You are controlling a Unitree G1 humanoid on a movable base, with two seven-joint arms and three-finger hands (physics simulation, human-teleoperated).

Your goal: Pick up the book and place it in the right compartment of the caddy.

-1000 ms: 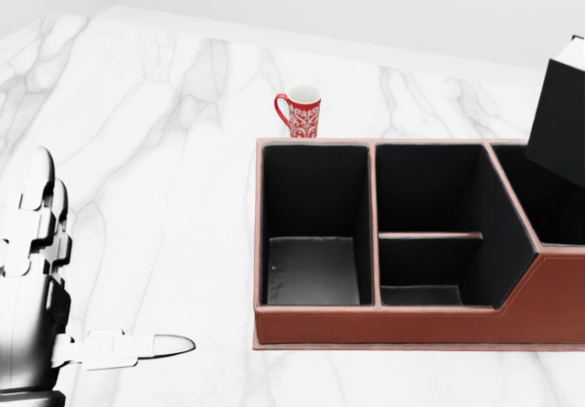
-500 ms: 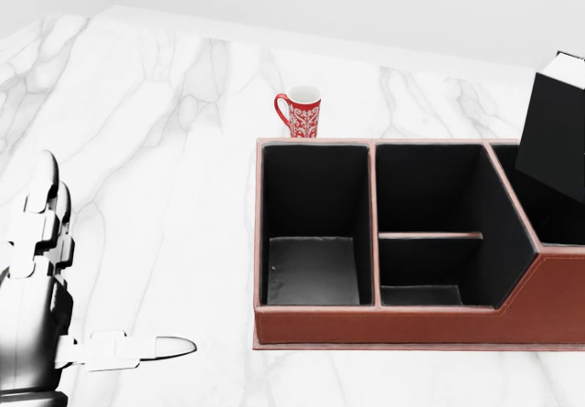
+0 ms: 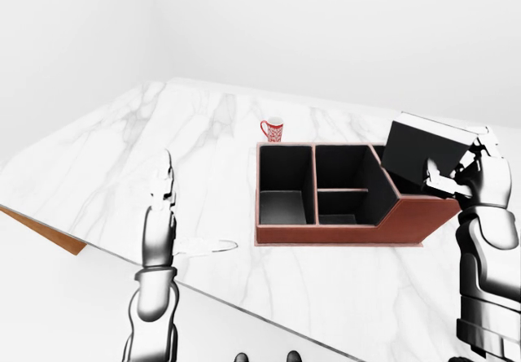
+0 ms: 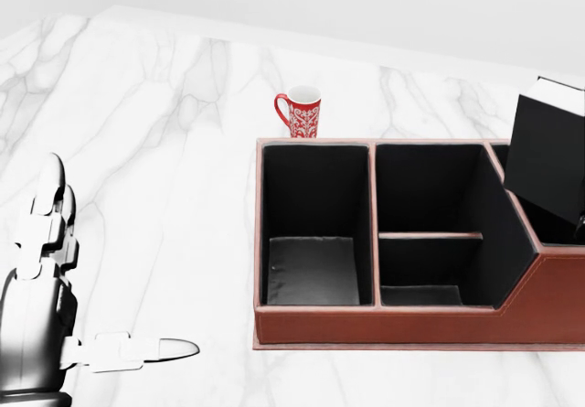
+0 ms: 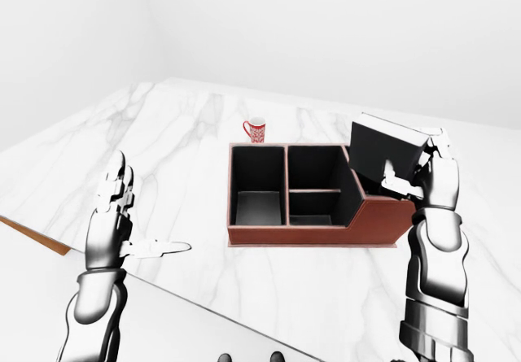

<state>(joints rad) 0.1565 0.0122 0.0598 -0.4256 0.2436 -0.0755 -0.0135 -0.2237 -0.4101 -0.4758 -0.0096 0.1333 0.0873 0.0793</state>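
Right-eye view: right robot hand [image 5: 423, 175] grips tilted book [image 5: 383, 157] above caddy's [image 5: 313, 233] right compartment edge.

A bare simulated room, more office or study than kitchen: a white marble worktop [image 3: 163, 167] under blank pale walls, a brown leather caddy [image 4: 402, 320] (desk-organiser style) on it, and a red patterned mug [image 4: 300, 112] just beyond the caddy's far rim.

The left hand [image 5: 114, 207] stood upright at the left of the right-eye view, fingers extended upward and thumb stretched out sideways to the right, gripping nothing. The right hand [image 5: 430, 175] was raised on an upright forearm at the right, its fingers closed round the tilted book [image 5: 383, 157].
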